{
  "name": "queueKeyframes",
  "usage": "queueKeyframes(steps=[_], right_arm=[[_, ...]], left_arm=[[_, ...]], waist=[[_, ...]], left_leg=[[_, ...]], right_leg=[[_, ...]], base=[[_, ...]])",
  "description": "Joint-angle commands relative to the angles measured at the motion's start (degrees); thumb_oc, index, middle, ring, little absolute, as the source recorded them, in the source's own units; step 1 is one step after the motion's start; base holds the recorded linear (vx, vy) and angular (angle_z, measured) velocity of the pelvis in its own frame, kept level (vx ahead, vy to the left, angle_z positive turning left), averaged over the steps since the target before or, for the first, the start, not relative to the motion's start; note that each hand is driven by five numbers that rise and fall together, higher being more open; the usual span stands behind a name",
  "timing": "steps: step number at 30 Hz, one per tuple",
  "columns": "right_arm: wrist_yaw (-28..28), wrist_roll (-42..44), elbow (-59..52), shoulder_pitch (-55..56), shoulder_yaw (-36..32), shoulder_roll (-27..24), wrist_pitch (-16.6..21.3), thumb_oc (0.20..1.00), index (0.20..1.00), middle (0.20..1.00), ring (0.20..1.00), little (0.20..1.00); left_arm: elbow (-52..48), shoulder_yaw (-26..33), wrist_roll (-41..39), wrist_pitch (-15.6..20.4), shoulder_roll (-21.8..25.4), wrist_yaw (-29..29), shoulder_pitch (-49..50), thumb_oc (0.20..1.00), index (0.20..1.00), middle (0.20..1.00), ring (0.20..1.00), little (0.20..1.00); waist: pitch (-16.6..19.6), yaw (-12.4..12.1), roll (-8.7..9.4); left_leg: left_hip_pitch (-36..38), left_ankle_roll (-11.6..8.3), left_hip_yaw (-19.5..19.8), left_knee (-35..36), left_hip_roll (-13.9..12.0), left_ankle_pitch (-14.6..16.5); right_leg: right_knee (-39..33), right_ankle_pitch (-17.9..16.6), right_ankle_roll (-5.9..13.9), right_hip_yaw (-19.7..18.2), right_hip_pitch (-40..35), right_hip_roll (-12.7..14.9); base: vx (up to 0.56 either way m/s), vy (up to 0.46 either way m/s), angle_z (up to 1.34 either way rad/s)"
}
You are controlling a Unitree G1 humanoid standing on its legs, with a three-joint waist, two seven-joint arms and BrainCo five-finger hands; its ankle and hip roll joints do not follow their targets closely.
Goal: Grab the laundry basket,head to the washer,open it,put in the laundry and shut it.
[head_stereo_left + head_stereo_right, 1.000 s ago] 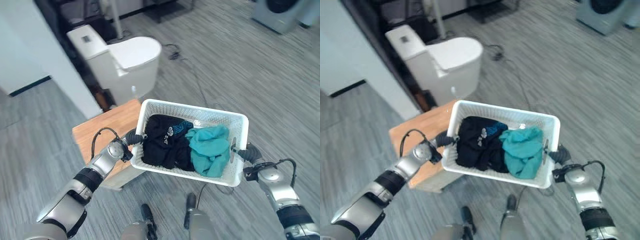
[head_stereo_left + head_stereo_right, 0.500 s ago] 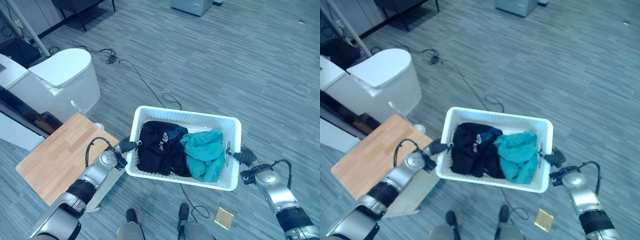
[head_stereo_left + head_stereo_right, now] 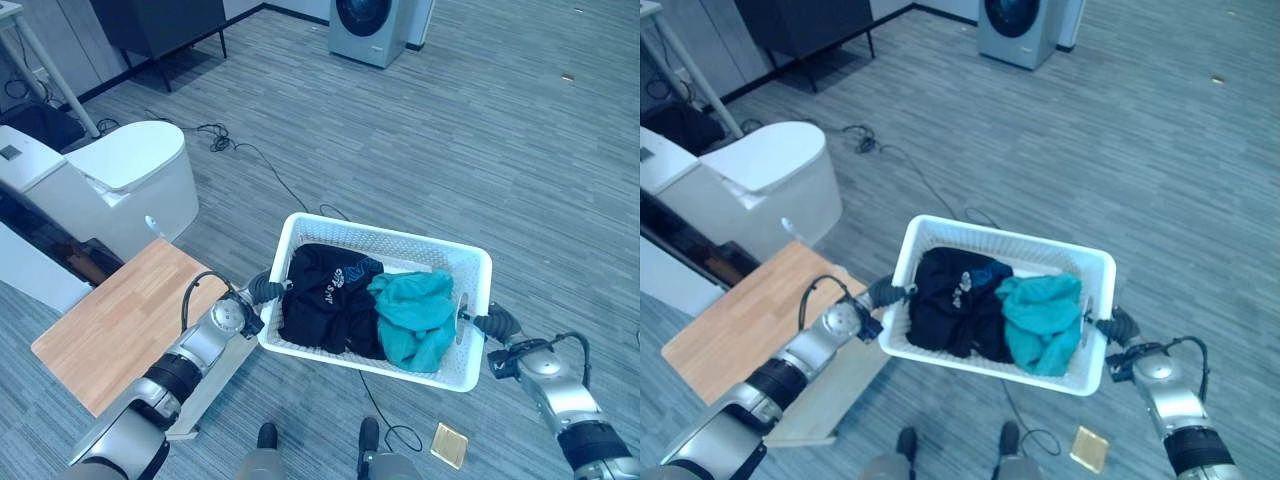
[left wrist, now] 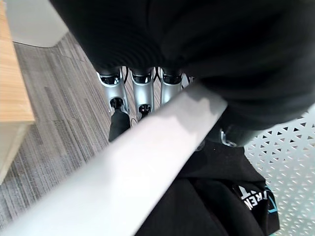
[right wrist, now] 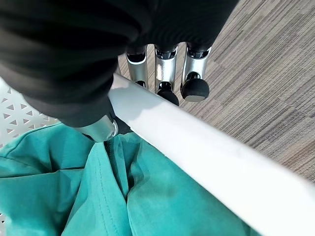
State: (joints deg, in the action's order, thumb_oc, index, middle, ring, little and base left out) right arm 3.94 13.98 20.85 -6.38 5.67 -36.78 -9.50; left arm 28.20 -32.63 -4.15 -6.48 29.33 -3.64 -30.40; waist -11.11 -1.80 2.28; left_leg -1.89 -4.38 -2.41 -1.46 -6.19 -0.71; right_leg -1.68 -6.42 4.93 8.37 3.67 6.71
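A white toilet (image 3: 125, 180) stands at ten o'clock, a wooden table (image 3: 110, 325) at eight, a small tan square (image 3: 448, 444) at five.

Grey plank floor (image 3: 520, 150) is seen all around. Resting on it are a white toilet (image 3: 120, 185), a low wooden table (image 3: 115, 325), a washer (image 3: 372, 25) far off, a dark cabinet (image 3: 160, 25), and a small gold square (image 3: 447, 444).

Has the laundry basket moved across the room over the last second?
Yes. The laundry basket, held in the left hand and right hand, has moved away from the wooden table; it still hangs over the floor.
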Motion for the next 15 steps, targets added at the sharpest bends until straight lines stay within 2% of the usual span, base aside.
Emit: queueKeyframes(steps=[1,6,8,9,11,12,13,14,15], right_arm=[[0.3,4.6,-2.9,0.0,-6.6,-6.3,5.1,0.200,0.200,0.200,0.200,0.200],[-0.1,5.6,-4.2,2.3,-8.6,-6.7,5.6,0.200,0.200,0.200,0.200,0.200],[0.2,6.0,-5.6,3.3,-8.8,-6.8,5.6,0.200,0.200,0.200,0.200,0.200],[0.6,6.6,-7.0,4.6,-9.1,-6.7,5.8,0.200,0.200,0.200,0.200,0.200],[0.7,6.8,-8.1,5.3,-9.5,-6.7,5.6,0.200,0.200,0.200,0.200,0.200],[1.2,7.8,-10.4,6.8,-9.6,-6.5,5.6,0.200,0.200,0.200,0.200,0.200],[1.5,8.4,-11.8,7.8,-10.0,-6.6,5.8,0.200,0.200,0.200,0.200,0.200],[1.5,8.4,-11.9,8.0,-10.0,-6.6,5.7,0.200,0.200,0.200,0.200,0.200],[1.3,8.9,-12.4,8.7,-10.2,-6.6,5.8,0.200,0.200,0.200,0.200,0.200]], left_arm=[[1.0,1.8,-1.4,4.3,2.1,0.3,-5.0,0.200,0.200,0.200,0.200,0.200],[2.5,0.4,-1.0,4.3,0.9,0.5,-7.7,0.200,0.200,0.200,0.200,0.200],[3.2,0.1,-0.5,4.2,0.9,0.7,-8.6,0.200,0.200,0.200,0.200,0.200],[3.5,0.1,-0.3,4.2,1.2,0.5,-8.6,0.200,0.200,0.200,0.200,0.200],[3.1,0.5,-0.5,4.1,1.6,0.5,-8.5,0.200,0.200,0.200,0.200,0.200],[2.8,1.6,-1.0,4.0,1.9,0.6,-8.3,0.200,0.200,0.200,0.200,0.200],[2.6,2.4,-1.4,4.1,2.1,0.9,-8.0,0.200,0.200,0.200,0.200,0.200],[2.5,2.4,-1.4,4.0,2.1,0.9,-7.9,0.200,0.200,0.200,0.200,0.200],[2.7,2.6,-2.0,4.0,1.9,1.3,-7.9,0.200,0.200,0.200,0.200,0.200]], waist=[[2.8,0.3,0.13],[2.1,1.4,-0.08],[1.8,1.9,0.09],[1.5,2.1,0.57],[0.9,2.0,0.96],[-0.1,1.8,1.53],[-0.4,1.8,1.67],[-0.4,1.8,1.55],[-0.8,1.7,1.38]], left_leg=[[-3.8,1.64,1.6,-0.9,1.5,-1.1],[-4.8,0.54,2.0,-1.4,0.1,-2.3],[-5.0,0.17,2.0,-2.3,-1.2,-2.4],[-5.4,-0.16,2.0,-5.0,-2.6,-2.3],[-6.4,-0.35,2.1,-8.5,-3.3,-1.8],[-8.5,0.74,3.3,-14.5,-3.8,-2.5],[-9.8,1.73,3.9,-17.7,-3.3,-1.7],[-10.1,1.78,4.0,-18.3,-3.4,-1.4],[-11.4,2.73,4.4,-19.8,-2.3,-1.2]], right_leg=[[5.2,11.8,-1.16,0.5,-4.3,-2.7],[5.6,12.5,-1.97,0.6,-4.1,-3.7],[7.2,13.3,-2.61,0.4,-3.9,-4.7],[8.1,13.9,-3.25,-0.1,-4.1,-5.7],[8.3,13.9,-3.66,-0.9,-4.4,-6.5],[8.6,13.6,-4.32,-2.4,-4.5,-7.4],[8.4,13.6,-4.51,-3.0,-4.8,-7.8],[8.4,13.6,-4.48,-3.0,-4.8,-7.9],[8.1,13.6,-4.50,-3.0,-5.1,-8.0]], base=[[-0.02,-0.065,-0.02],[-0.03,-0.092,0.00],[0.00,-0.174,0.05],[0.01,-0.279,0.02],[0.00,-0.229,-0.02],[0.01,-0.206,-0.17],[0.01,-0.201,-0.30],[0.02,-0.096,-0.31],[0.06,-0.046,-0.21]])
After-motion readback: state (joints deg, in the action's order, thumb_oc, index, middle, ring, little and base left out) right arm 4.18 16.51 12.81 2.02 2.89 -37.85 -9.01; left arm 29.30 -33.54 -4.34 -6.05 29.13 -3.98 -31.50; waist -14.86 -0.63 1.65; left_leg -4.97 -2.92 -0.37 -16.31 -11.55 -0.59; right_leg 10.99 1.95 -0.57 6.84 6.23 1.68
